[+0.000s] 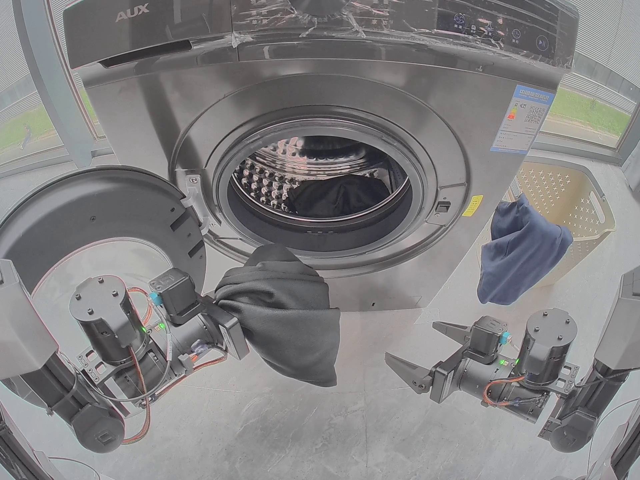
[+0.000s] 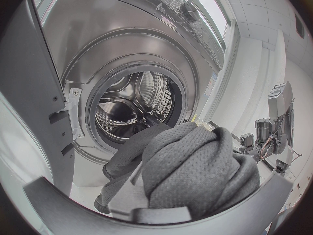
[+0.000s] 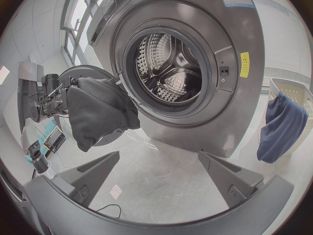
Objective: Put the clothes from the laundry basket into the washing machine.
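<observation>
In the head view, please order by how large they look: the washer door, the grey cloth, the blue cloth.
1. washer door
2. grey cloth
3. blue cloth
The grey cloth hangs nearer the camera, so its lead is unsure.

Logo [image 1: 132,13] on washing machine [image 1: 373,81], blue label [image 1: 531,119], yellow sticker [image 1: 473,205], print seemingly unreadable

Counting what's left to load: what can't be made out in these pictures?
Laundry basket bottom, head view: hidden by the washing machine corner and the blue garment hanging over its rim.
Left gripper, left wrist view: fingertips buried in the grey garment.
Drum floor, head view: covered by dark clothing.
</observation>
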### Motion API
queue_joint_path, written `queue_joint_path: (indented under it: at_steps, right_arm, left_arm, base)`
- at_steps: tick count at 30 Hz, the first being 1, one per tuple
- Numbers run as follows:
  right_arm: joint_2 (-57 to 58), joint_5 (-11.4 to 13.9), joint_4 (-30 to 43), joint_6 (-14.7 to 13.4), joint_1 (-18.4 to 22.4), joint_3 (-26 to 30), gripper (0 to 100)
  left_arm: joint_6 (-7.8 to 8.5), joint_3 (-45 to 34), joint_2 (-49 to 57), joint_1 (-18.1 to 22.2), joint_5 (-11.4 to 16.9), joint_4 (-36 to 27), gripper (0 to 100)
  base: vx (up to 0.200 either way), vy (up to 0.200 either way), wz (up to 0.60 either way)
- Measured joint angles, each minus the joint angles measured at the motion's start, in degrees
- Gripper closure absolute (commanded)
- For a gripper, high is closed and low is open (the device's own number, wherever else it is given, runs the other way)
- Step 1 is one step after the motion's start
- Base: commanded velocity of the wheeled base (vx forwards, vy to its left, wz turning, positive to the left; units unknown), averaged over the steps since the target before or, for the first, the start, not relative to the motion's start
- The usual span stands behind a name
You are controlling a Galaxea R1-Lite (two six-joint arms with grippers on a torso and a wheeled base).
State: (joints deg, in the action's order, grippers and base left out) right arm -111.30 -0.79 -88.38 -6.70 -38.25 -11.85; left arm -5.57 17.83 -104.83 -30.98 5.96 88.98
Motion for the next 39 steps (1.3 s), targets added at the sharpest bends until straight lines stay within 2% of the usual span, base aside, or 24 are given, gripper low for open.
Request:
queue_joint_path:
  at_steps: [19,27,34,37,39]
  right_arm:
    - [0.3,-0.1,0.0,0.0,-0.3,0.1,0]
    - [0.3,0.0,0.0,0.0,-1.0,1.2,0]
    - [1.1,-0.1,0.0,0.0,-4.0,2.9,0]
    - [1.6,-0.1,0.0,-0.1,-5.0,3.4,0]
    - [1.9,-0.1,0.0,-0.1,-5.4,4.0,0]
  left_arm:
    - [0.22,-0.4,-1.5,-1.5,0.0,0.0,100]
    - [0.22,-0.4,-2.2,-2.6,-0.2,0.0,100]
    - [0.27,0.2,-3.8,-5.8,-0.4,0.0,100]
    - [0.49,1.7,-5.7,-6.5,-1.3,0.0,100]
    - [0.79,3.7,-8.0,-7.0,-2.9,0.0,100]
  base:
    - [0.200,0.000,0.00]
    - [0.000,0.000,0.00]
    - [0.000,0.000,0.00]
    - [0.000,0.000,0.00]
    - [0.000,0.000,0.00]
